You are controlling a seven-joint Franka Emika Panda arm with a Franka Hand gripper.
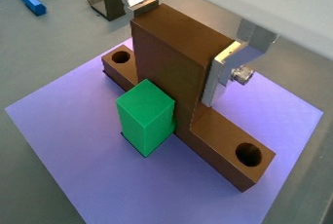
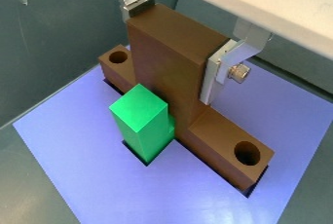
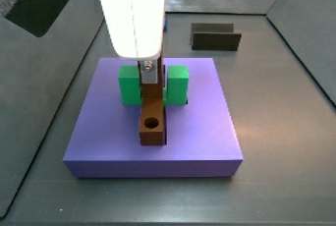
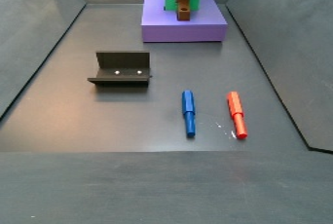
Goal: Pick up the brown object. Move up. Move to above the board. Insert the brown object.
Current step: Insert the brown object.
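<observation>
The tool (image 1: pixel 176 41) stands over the middle of the board (image 1: pixel 78 140), its two silver fingers (image 1: pixel 224 76) clamped on the upright block of the brown object (image 1: pixel 176 72); both wrist views show one plate against each opposite face of that block. In a side view the tool (image 3: pixel 149 73) hangs under a bright white housing, with the brown object (image 3: pixel 152 117) directly beneath it.

The brown object (image 2: pixel 176 67) is held at the lengthwise slot of the board (image 2: pixel 92 165). Its flat bar runs along the slot, with a round hole showing near each visible end in both wrist views. Whether the bar is fully seated cannot be told.

The green bracket (image 1: pixel 146 117) stands on the board on both sides of the brown object. In a side view green pieces (image 3: pixel 129 84) show on both the left and right of the bar.

The board (image 3: pixel 157 141) rests on the dark floor. In a side view the board (image 4: pixel 182 25) lies at the far end of the floor. The fixture (image 4: pixel 121 68) stands nearer and to the left, well apart from the board. A blue marker (image 4: pixel 189 112) and a red marker (image 4: pixel 237 114) lie side by side on the near right of the floor, close but not touching.
</observation>
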